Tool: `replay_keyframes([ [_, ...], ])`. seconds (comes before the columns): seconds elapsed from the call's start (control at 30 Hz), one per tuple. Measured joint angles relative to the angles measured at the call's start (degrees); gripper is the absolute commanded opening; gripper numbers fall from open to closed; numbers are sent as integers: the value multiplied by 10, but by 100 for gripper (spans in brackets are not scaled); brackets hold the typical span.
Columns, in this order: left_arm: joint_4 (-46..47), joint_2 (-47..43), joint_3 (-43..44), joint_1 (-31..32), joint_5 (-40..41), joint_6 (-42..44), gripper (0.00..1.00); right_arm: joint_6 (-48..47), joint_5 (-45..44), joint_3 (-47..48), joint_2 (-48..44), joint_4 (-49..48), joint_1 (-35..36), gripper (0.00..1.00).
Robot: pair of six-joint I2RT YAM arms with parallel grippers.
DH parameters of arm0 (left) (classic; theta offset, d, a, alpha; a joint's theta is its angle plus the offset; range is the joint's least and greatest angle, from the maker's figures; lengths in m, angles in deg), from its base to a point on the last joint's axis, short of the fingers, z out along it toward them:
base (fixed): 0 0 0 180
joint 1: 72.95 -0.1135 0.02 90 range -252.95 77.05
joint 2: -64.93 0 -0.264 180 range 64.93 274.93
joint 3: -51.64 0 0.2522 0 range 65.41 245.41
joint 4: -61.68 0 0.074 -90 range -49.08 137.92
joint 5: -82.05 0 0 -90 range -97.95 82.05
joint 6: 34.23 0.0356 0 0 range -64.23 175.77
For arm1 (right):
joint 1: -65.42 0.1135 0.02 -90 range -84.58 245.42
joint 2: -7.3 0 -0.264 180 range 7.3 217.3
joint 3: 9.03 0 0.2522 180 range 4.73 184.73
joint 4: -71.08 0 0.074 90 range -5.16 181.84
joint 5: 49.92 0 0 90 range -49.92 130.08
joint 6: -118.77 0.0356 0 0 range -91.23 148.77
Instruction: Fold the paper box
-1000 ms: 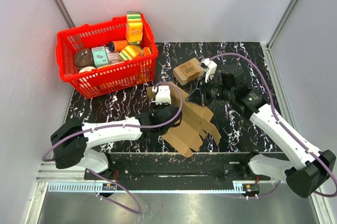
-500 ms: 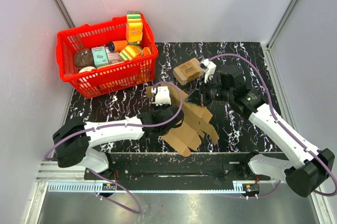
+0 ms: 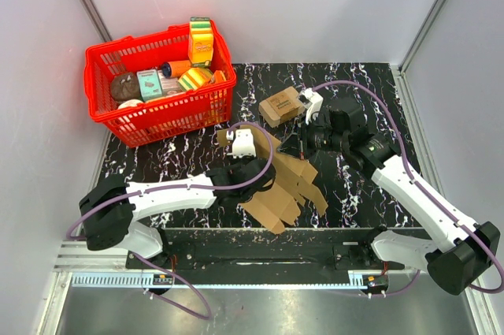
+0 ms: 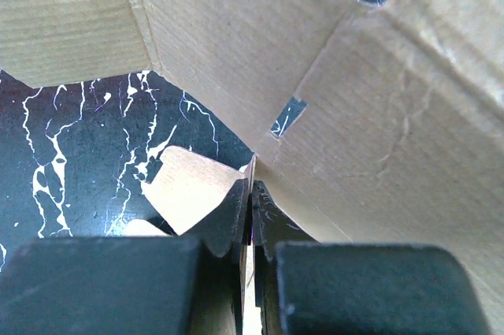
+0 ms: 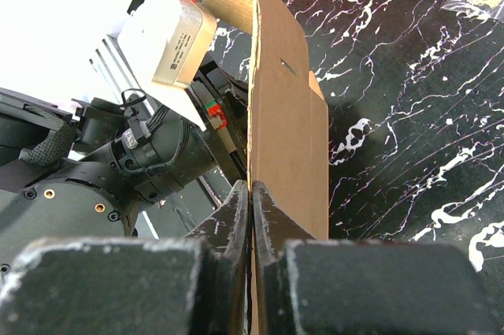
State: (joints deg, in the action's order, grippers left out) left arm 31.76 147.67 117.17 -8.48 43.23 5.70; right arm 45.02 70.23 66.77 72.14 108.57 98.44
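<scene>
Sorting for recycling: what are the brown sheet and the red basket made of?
The paper box: corrugated cardboard, matte brown, unprinted; fine ribbing and crease cracks show. The red basket: likely moulded plastic, judging by its lattice walls.

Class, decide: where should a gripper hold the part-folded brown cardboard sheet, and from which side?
Probably a raised flap edge of the paper box, approached edge-on, one finger on each face: the panel is thin. The left gripper and right gripper pinch it so.
</scene>
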Motion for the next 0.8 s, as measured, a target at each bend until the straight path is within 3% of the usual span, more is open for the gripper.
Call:
replay_keyframes([
  [0.13,-2,0,0,0,0,-2,3,0,1,-2,0,-1,0,8],
  [0.27,-4,0,0,0,0,-5,29,1,4,-3,0,-3,0,8],
  [0.47,-8,-19,-9,0,0,-3,49,0,5,-3,0,-3,0,8],
  [0.63,-7,-108,-37,0,-5,25,59,-6,2,-3,0,0,0,9],
  [0.8,22,-263,-96,0,-41,96,67,-32,-16,-3,0,20,0,8],
])
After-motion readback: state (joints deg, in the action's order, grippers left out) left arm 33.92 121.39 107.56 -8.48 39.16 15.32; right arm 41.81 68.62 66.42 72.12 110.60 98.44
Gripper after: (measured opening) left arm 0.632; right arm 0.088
